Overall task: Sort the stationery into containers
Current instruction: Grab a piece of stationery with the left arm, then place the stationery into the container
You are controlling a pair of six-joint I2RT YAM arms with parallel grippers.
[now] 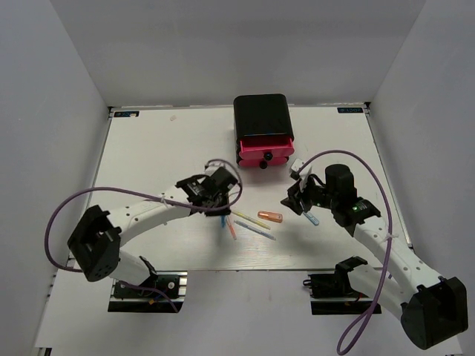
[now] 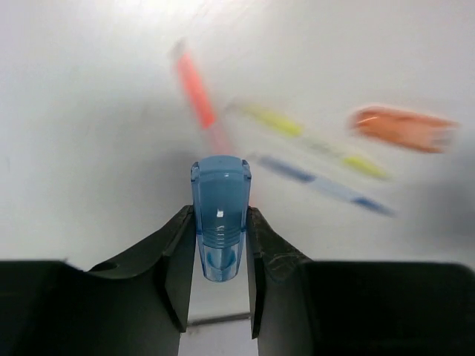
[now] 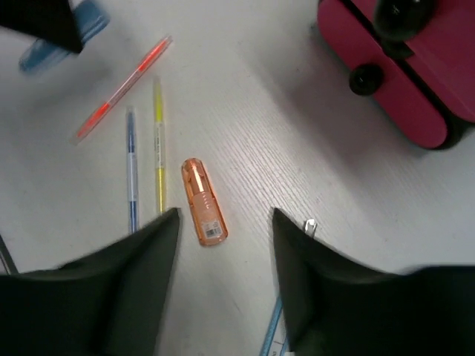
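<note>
My left gripper (image 1: 220, 208) is shut on the stubby blue marker (image 2: 220, 215), held above the table just left of the loose pens; the marker also shows in the top view (image 1: 225, 220). On the table lie a pink pen (image 1: 231, 228), a yellow pen (image 1: 252, 219), a grey-blue pen (image 1: 257, 230) and a stubby orange marker (image 1: 272, 216). My right gripper (image 1: 299, 199) is open and empty, above the table right of the orange marker (image 3: 204, 200). A light-blue pen (image 1: 312, 218) lies under it. The pink-fronted drawers (image 1: 263, 150) sit in a black box (image 1: 262, 115) at the back.
The drawer fronts (image 3: 401, 74) with black knobs (image 3: 366, 78) face the arms, up and left of my right gripper (image 3: 225, 222). Grey walls close in the white table (image 1: 163, 148) on three sides. Purple cables loop beside both arms.
</note>
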